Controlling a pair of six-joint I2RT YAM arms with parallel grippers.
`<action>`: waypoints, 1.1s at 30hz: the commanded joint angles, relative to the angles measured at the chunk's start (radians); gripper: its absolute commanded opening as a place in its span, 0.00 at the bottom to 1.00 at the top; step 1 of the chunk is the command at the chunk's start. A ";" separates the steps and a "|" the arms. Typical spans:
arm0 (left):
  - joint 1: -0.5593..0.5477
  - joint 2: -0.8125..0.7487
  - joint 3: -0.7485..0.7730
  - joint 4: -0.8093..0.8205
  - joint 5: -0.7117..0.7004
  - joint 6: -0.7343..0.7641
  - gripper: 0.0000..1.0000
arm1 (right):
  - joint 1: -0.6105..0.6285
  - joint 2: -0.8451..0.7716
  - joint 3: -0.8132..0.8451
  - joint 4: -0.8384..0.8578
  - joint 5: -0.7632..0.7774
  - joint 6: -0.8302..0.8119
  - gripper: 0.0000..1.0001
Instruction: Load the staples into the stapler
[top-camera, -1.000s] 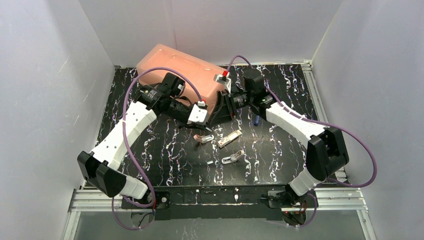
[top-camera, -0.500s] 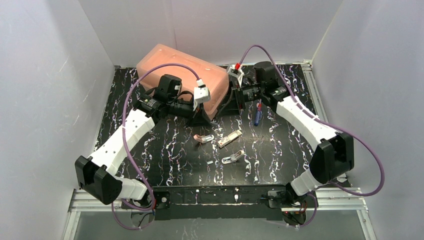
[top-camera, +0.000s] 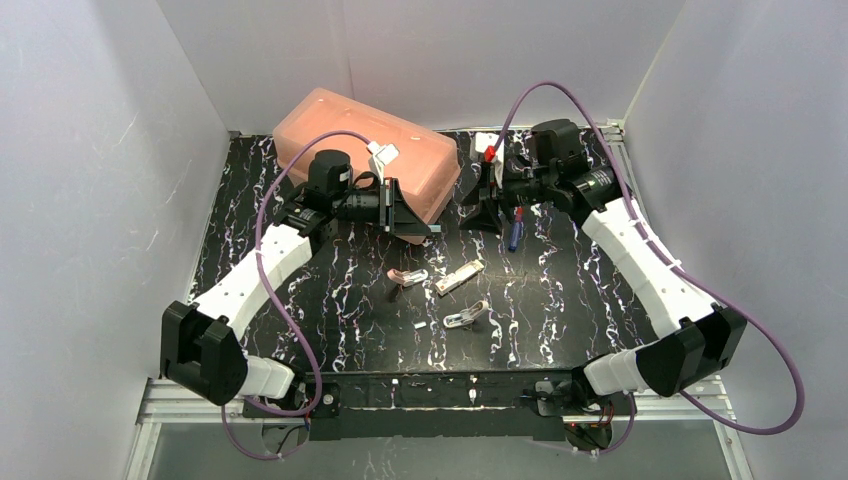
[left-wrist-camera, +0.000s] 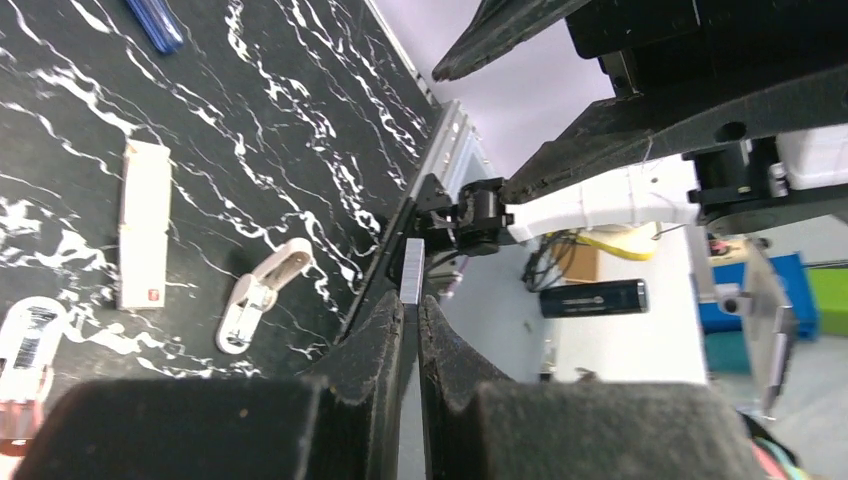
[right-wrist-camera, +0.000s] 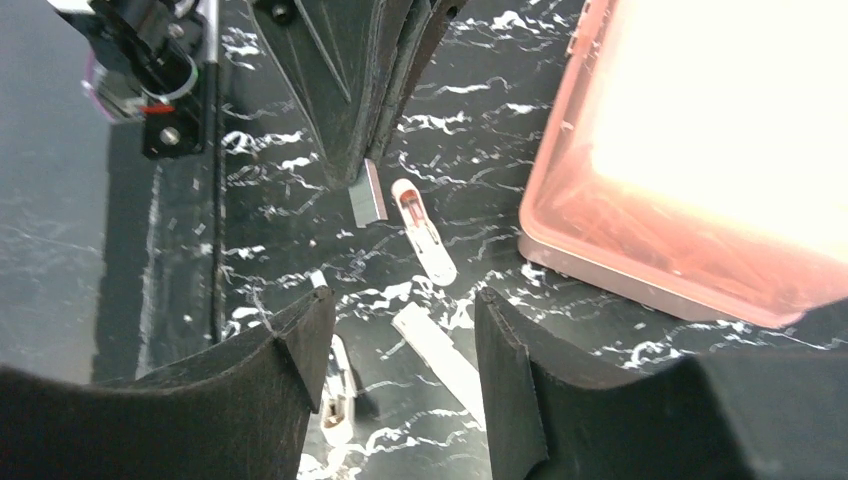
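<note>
staple strip (left-wrist-camera: 412, 272) pinched by closed left gripper (left-wrist-camera: 411, 300), right gripper (right-wrist-camera: 402, 300) held partly open and empty, stapler parts (top-camera: 459, 277) laid at centre, pink box (top-camera: 360, 140) at 11 o'clock

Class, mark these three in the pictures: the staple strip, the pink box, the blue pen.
staple strip (left-wrist-camera: 413, 272), left wrist view, middle of its grey side.
pink box (top-camera: 350, 112), top view, centre of lid.
blue pen (top-camera: 513, 238), top view, on its barrel.

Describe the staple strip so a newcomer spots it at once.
Find the pink box at the back of the table. In front, the left gripper pinches a short grey staple strip. Unlike the pale stapler pieces lying flat, it is held aloft.
</note>
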 joint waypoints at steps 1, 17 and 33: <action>0.006 0.008 -0.061 0.182 0.077 -0.270 0.00 | 0.012 -0.032 0.027 -0.067 0.079 -0.165 0.60; 0.006 0.101 -0.124 0.462 0.123 -0.686 0.00 | 0.071 -0.053 -0.006 -0.016 0.052 -0.240 0.54; 0.003 0.087 -0.130 0.490 0.132 -0.725 0.00 | 0.094 -0.037 0.015 -0.008 0.094 -0.232 0.55</action>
